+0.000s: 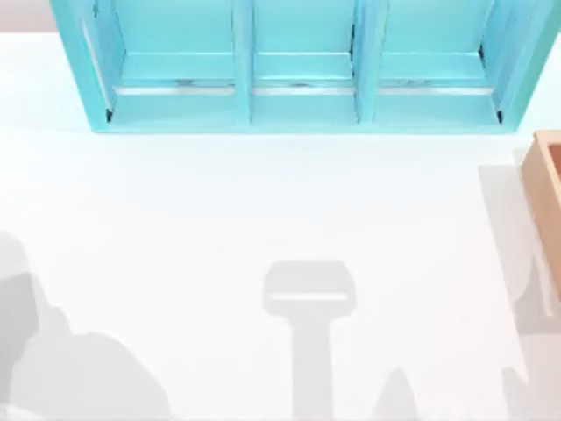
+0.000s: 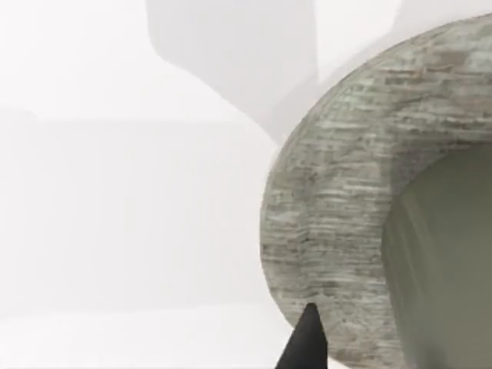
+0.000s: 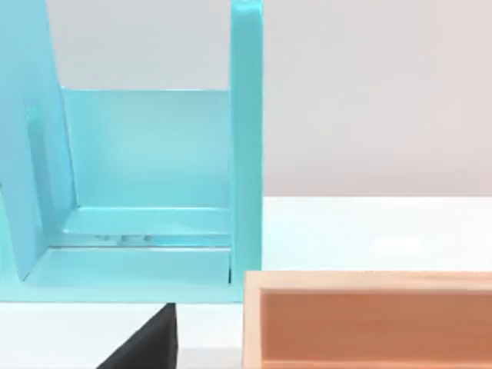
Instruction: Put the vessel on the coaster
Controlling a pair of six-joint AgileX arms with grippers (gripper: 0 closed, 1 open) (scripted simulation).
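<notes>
In the left wrist view a round disc with a pale grey wood-grain rim, which I take for the coaster [image 2: 338, 215], looms very close. Inside its rim lies a plain matte olive-grey surface [image 2: 450, 269]. I cannot tell whether that is the vessel or the disc's own inner face. A dark part of my left gripper [image 2: 305, 342] pokes in right beside the disc's rim. In the right wrist view, a dark part of my right gripper [image 3: 150, 342] shows low over the white table, in front of the shelf and next to the wooden box.
A cyan shelf [image 1: 298, 110] with three bays spans the back of the white table [image 1: 263, 202]. An open light wooden box [image 1: 548, 197] sits at the right edge, also close in the right wrist view [image 3: 369, 319]. Grey shadows fall on the front of the table.
</notes>
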